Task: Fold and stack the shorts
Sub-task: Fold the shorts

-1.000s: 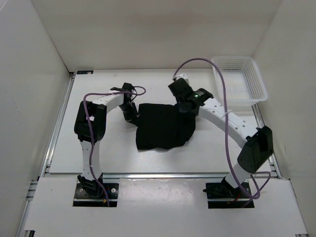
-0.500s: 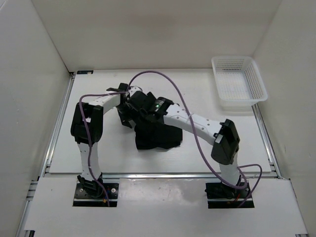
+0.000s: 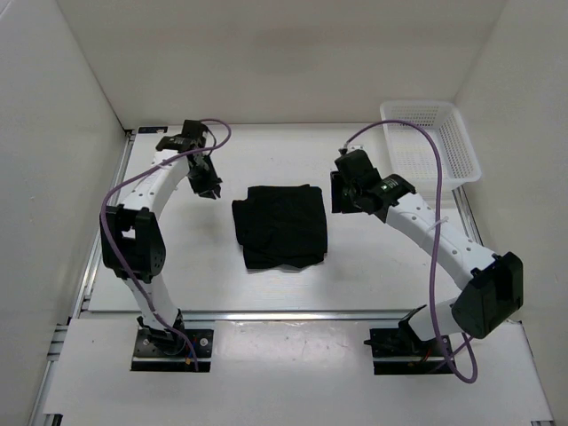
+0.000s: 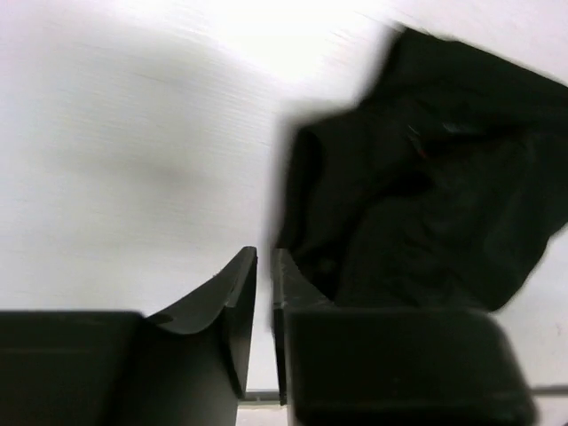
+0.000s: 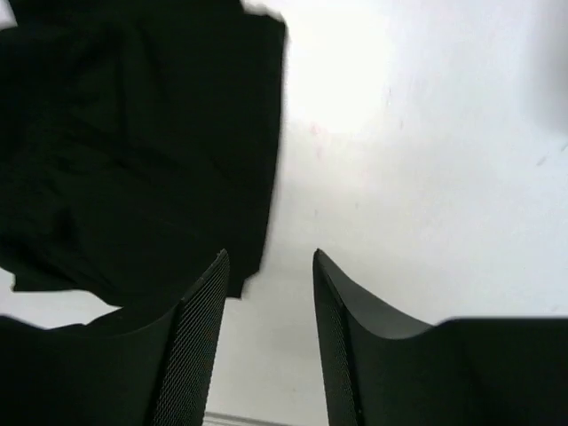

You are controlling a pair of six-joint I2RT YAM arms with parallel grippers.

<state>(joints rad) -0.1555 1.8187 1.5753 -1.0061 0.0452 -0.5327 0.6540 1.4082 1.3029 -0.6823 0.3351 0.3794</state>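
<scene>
The black shorts (image 3: 280, 226) lie folded in a rough square at the middle of the white table (image 3: 204, 266). My left gripper (image 3: 211, 190) hovers to their left, apart from the cloth. In the left wrist view it (image 4: 264, 253) is shut to a thin slit with nothing in it, and the shorts (image 4: 426, 177) lie ahead to the right. My right gripper (image 3: 341, 201) hovers just right of the shorts. In the right wrist view it (image 5: 271, 256) is open and empty over bare table, with the shorts (image 5: 133, 133) at the left.
A white mesh basket (image 3: 430, 146) stands at the back right corner of the table. White walls close in the left, back and right sides. A metal rail (image 3: 284, 313) runs along the table's near edge.
The right arm has pulled back from over the shorts to their right side. The left gripper has moved off the cloth's left edge up and a little to the left. The shorts now lie more compact.
</scene>
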